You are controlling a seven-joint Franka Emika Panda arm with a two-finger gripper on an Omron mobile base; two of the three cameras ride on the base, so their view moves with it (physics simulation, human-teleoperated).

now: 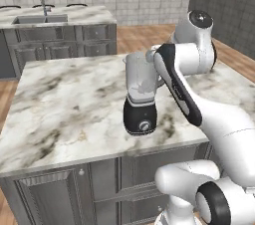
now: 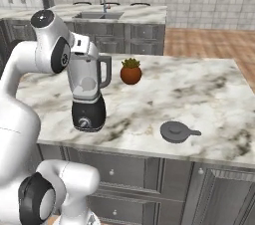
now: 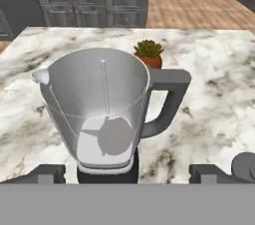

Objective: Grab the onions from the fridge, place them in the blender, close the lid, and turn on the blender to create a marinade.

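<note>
**Blender station, island counter: arm in front of open jug**

Landmark for all entries: blender.

1. Blender. Translucent grey jug on black base w/ silver dial facing the counter's front edge. Stands upright near that edge. Jug mouth is open, no cover on. Hand view looks into it at a slant: a grey rounded shape sits at the jug bottom; can't tell if that's an onion or the blade hub. No orange-brown or purple bulb can be made out clearly inside.

2. Gripper. Poised in front of the jug, on the robot's side; fingertips spread wide apart, nothing between them. Judged: jaws parted in front of the jug doesn't fit a drop-in position, so anything let go would fall outside.

3. Lid. Dark grey disc w/ small knob, lying flat on the marble, well to the right of the blender in right base view, near the front edge. Judged: parked aside so the mouth is free for loading; it will need fetching next for closing.

4. Potted plant. Small green succulent in round brown pot, behind the blender on its handle side. Not a task item; judged clear of the arm's path to the lid.

5. Sink w/ tap, on far counter beyond the blender.
</note>
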